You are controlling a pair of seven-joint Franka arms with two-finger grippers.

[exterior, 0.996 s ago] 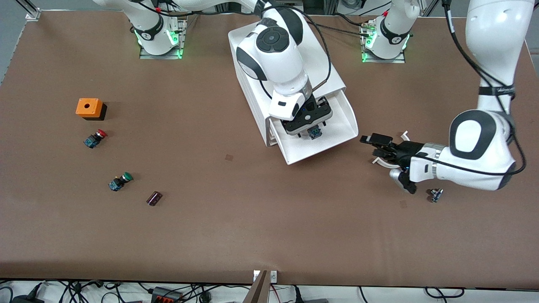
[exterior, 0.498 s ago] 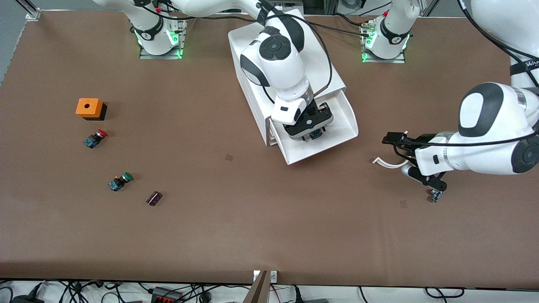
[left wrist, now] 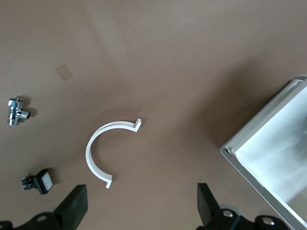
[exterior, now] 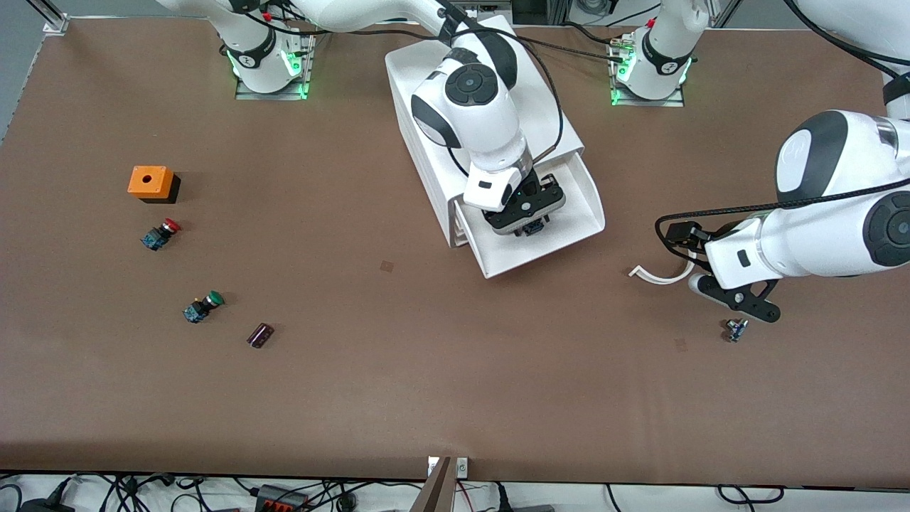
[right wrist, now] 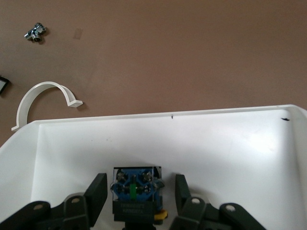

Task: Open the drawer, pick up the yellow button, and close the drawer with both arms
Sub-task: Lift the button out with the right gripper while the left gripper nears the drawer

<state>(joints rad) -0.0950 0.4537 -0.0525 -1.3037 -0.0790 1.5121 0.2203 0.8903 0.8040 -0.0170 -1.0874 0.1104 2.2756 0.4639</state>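
The drawer [exterior: 577, 222] stands pulled out of the white cabinet [exterior: 551, 117], toward the front camera. The button [right wrist: 136, 189] lies inside it, blue and black body showing and a bit of yellow cap at its edge; in the front view the button [exterior: 534, 228] is mostly hidden under the hand. My right gripper [right wrist: 140, 184] is down in the drawer, one finger on each side of the button, a thin gap left on both sides. My left gripper [left wrist: 141, 203] hangs wide open and empty over the bare table, beside a white curved piece [left wrist: 103, 148].
An orange box [exterior: 151, 182], a red-capped button [exterior: 161, 234], a green-capped button [exterior: 203, 306] and a dark block [exterior: 260, 335] lie toward the right arm's end. A metal fitting [exterior: 736, 329] and a small black part [left wrist: 41, 181] lie near the left gripper [exterior: 700, 270].
The right gripper's fingers have drawn in around the button in the drawer. The left arm has pulled back from the drawer toward its own end of the table.
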